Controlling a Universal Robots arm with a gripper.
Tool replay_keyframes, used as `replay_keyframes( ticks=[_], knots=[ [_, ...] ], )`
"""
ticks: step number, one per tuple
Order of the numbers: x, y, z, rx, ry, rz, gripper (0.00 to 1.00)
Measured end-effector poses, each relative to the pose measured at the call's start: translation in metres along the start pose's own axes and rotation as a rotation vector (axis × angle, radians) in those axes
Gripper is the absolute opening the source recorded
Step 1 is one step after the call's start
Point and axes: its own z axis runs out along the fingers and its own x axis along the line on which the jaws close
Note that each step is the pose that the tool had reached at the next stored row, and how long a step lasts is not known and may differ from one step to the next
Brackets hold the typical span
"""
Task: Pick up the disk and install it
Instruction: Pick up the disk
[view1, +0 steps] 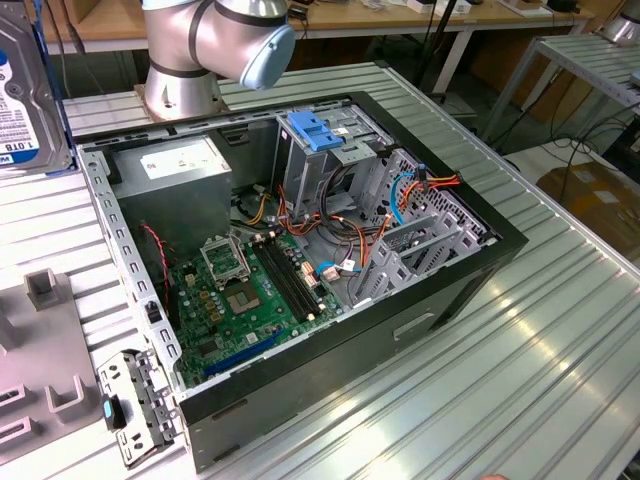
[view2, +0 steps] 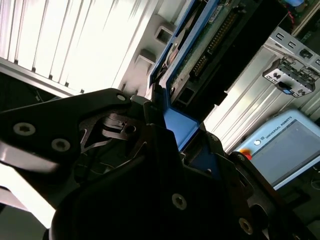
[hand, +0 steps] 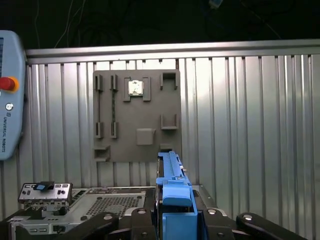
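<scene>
Disk (hand: 170, 187) is held edge-on between the black jaws, which are clenched on its two flat sides; the blue rail is turned toward the camera in the first wrist view. In the second wrist view the disk (view2: 200, 45) is seen from its underside, with green circuit board and blue frame running out from the jaws.

In the exterior view the disk (view1: 25, 100) is seen at the far left edge, upright, label side facing the camera, clear of the tabletop (view1: 520, 400) and well apart from the computer case (view1: 450, 290).

The case is laid on its side, open. A green motherboard (view1: 240, 290) is seen inside, with a grey power supply box (view1: 175, 165) beside it. A blue plastic bracket (view1: 315, 130) is seated on the drive cage at the far end. Orange and blue cables are looped between the cage and the board.

A grey fixture plate (hand: 137, 115) is laid flat on the ribbed tabletop beyond the disk. A control pendant (hand: 10, 95) is noted beside the tabletop.
</scene>
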Motion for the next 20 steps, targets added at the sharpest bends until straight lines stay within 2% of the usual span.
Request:
replay_keyframes(
  ticks=[6, 13, 17, 20],
  knots=[
    [0.0093, -0.0068, 0.0006, 0.0000, 0.0002, 0.000, 0.37],
    [0.0163, -0.0232, 0.0018, -0.0005, 0.0003, 0.000, 0.37],
    [0.0195, -0.0374, 0.0034, -0.0005, 0.0004, 0.000, 0.37],
    [0.0205, -0.0451, 0.0040, -0.0007, 0.0009, 0.000, 0.37]
  ],
)
